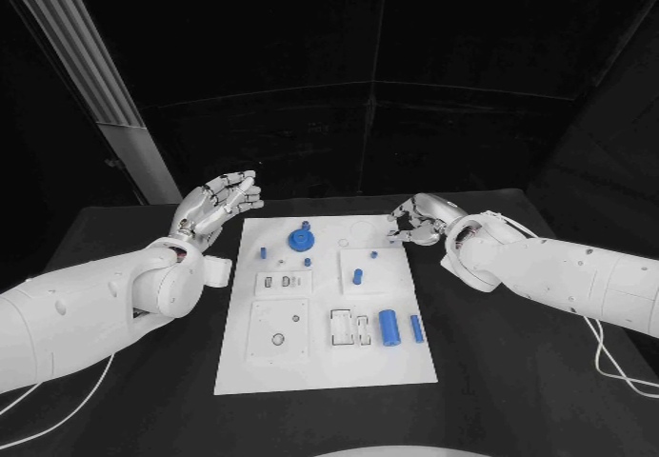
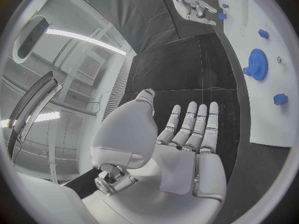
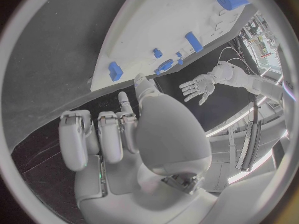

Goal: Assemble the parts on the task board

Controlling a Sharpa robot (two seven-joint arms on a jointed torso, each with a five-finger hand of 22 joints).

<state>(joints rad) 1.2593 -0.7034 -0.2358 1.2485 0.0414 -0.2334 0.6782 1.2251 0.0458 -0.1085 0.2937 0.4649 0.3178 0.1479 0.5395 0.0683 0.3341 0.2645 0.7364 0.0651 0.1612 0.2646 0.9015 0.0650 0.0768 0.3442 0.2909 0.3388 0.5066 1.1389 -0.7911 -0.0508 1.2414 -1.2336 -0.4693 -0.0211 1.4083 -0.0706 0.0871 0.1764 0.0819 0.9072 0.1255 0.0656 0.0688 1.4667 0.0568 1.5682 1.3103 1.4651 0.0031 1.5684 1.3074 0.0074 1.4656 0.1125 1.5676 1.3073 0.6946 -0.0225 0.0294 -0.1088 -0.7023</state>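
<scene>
The white task board [image 1: 319,357] lies in the middle of the table. On its far part stands a blue gear [image 1: 300,237] with small blue pieces [image 1: 263,253] around it. Two blue cylinders [image 1: 389,327] lie near its right edge. My left hand [image 1: 220,205] is raised off the far left corner of the board, palm bare, fingers straight and thumb apart [image 2: 181,149]. My right hand [image 1: 416,221] hovers at the far right corner with its fingers curled in and nothing in them [image 3: 118,139]. The left wrist view shows the gear [image 2: 257,62] beyond the fingertips.
Grey and white inset plates [image 1: 279,331] with slots sit in the board's near half. Black table [image 1: 124,400] surrounds the board on all sides. A cable [image 1: 611,367] trails from my right arm across the table's right side.
</scene>
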